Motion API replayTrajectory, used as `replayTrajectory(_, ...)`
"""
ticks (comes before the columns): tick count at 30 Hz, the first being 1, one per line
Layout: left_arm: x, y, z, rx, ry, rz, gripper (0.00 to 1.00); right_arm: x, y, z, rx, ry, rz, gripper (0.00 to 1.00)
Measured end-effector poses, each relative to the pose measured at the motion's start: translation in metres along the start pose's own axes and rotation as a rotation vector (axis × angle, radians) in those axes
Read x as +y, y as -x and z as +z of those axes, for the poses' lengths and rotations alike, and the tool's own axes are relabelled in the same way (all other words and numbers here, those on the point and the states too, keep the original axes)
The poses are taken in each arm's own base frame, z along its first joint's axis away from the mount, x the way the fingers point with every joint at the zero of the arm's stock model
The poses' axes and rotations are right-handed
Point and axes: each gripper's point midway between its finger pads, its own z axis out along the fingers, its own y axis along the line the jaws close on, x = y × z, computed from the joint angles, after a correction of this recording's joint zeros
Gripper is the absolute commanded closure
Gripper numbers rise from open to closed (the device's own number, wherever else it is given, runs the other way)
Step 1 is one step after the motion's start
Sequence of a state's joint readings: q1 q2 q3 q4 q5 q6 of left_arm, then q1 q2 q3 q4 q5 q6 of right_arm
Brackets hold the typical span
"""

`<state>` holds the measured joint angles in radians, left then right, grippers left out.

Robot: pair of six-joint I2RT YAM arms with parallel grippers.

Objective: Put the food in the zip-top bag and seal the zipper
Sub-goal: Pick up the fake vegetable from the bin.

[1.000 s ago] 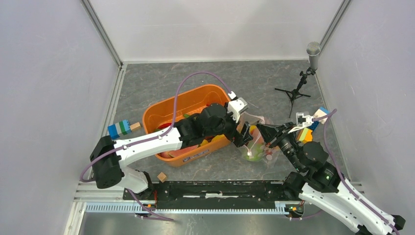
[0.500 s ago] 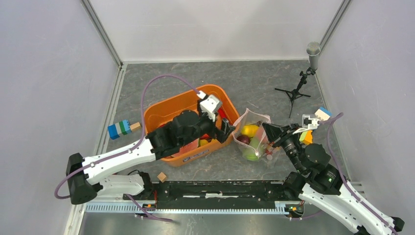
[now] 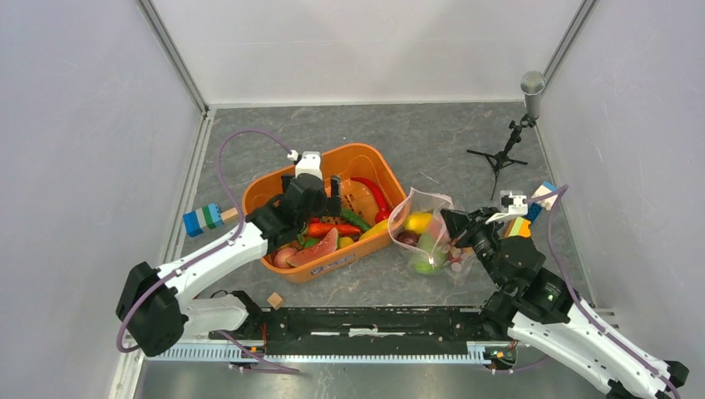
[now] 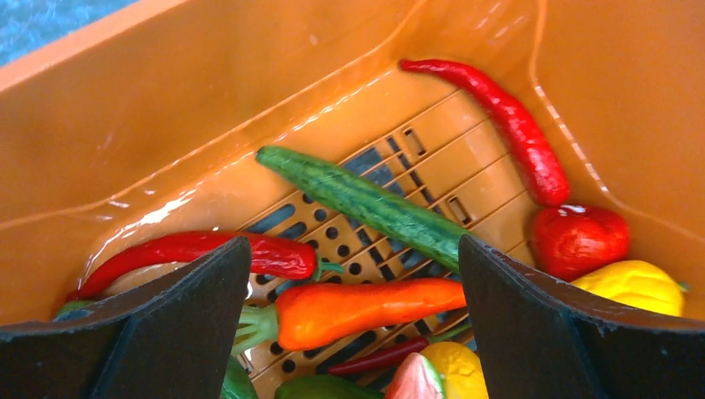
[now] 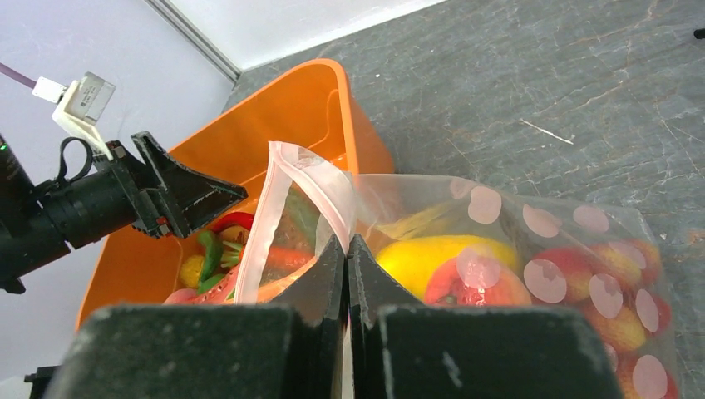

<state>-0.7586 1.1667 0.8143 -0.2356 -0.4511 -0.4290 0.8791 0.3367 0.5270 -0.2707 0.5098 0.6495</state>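
Over a grey marbled counter (image 3: 465, 141) walled in pale panels; toward its right side, the zip-top bag (image 3: 428, 237): clear, floppy, dotted pale pink, slumped just beside the orange tub (image 3: 274, 187); gapes at the mouth on the tub's side, with the zipper (image 5: 328, 187) looped up as a narrow pink strip, unsealed; holds food already: a yellow piece (image 5: 432, 249), red pieces (image 5: 582, 274) and a green round melon (image 3: 428, 264) low down; more food lying in the tub: a long red chilli (image 4: 507, 125), a green cucumber (image 4: 366, 204), an orange carrot (image 4: 366, 307), a second chilli (image 4: 199, 253), a red round fruit (image 4: 579, 239).

Reaching in from the right base at a low slant, the right tool (image 5: 347, 249); fingers pressed together, pinching the bag at its mouth, where the strip runs down into the grip.

Stretched from the left base over the tub's near wall, the left tool (image 4: 351, 249); points down into the tub, black fingers wide apart, gripping nothing, hovering above the carrot and cucumber.

Elsewhere on the counter: a microphone stand (image 3: 501, 156) at the far right; coloured blocks (image 3: 204, 219) left of the tub.
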Motion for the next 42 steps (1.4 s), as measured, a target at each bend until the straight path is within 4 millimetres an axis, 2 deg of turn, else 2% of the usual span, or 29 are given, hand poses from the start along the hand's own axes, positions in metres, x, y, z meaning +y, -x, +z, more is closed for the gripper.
replayTrajectory(3,0.009,-0.010,0.008,0.040,0.028,-0.016,0.00,0.001,-0.002,0.003,0.005,0.002,-0.028,0.97)
replayTrajectory(10,0.007,-0.018,0.018,0.086,-0.009,-0.030,0.00,0.006,0.010,0.003,-0.008,0.045,-0.244,0.97)
replayTrajectory(15,-0.008,-0.017,0.037,0.090,-0.076,-0.028,0.00,0.003,0.023,0.000,-0.045,0.044,-0.347,0.97)
replayTrajectory(19,-0.030,-0.015,0.061,0.102,-0.135,-0.013,0.00,-0.003,0.026,0.000,-0.068,0.021,-0.382,0.97)
replayTrajectory(26,-0.036,-0.006,0.070,0.082,-0.141,-0.008,0.00,-0.011,0.024,0.002,-0.109,0.003,-0.400,0.98)
replayTrajectory(31,-0.009,-0.015,0.068,0.109,0.012,-0.060,0.00,-0.013,0.026,0.003,-0.122,-0.007,-0.420,0.97)
replayTrajectory(35,0.023,-0.028,0.055,0.122,0.180,-0.142,0.00,-0.014,0.025,0.004,-0.125,-0.009,-0.433,0.97)
replayTrajectory(42,0.063,-0.042,0.041,0.118,0.413,-0.250,0.00,-0.014,0.024,0.005,-0.129,0.000,-0.437,0.97)
